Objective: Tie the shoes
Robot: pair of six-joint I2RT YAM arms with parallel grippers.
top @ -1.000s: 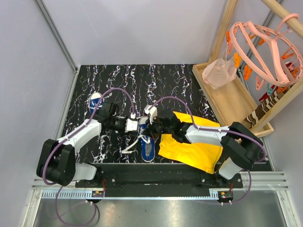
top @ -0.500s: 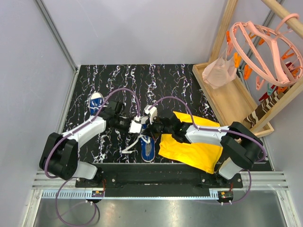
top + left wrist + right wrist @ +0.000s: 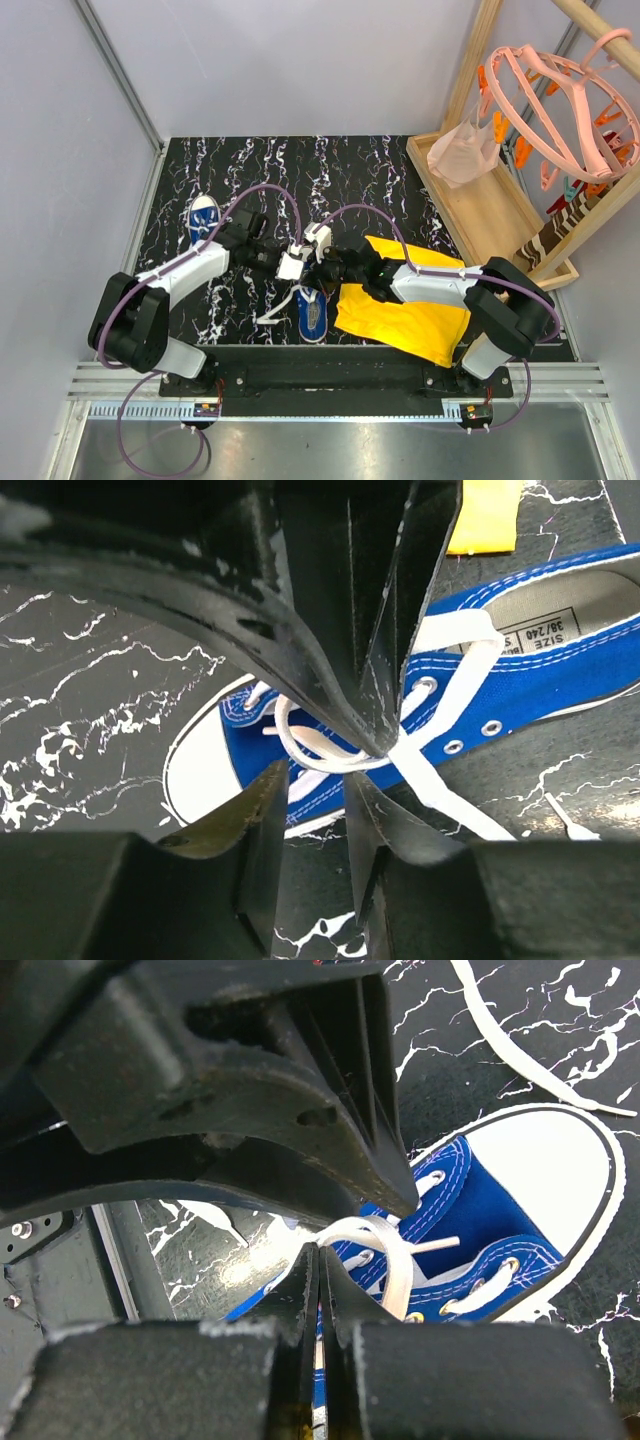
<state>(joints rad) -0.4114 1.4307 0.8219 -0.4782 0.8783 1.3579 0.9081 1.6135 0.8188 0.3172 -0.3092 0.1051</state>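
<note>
Right gripper [image 3: 319, 1255], clenched on a lace [image 3: 400, 1270] loop over the near shoe [image 3: 311, 318]; left gripper [image 3: 313, 788], jaws parted, beside it at 9 o'clock; second shoe [image 3: 202, 214] at 10 o'clock.

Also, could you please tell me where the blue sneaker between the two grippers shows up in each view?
Top external: the sneaker lies low centre, just left of the yellow cloth.
Left wrist: the sneaker runs from centre to upper right.
Right wrist: the sneaker fills the right half.
Shared landmark: its white lace.
</note>
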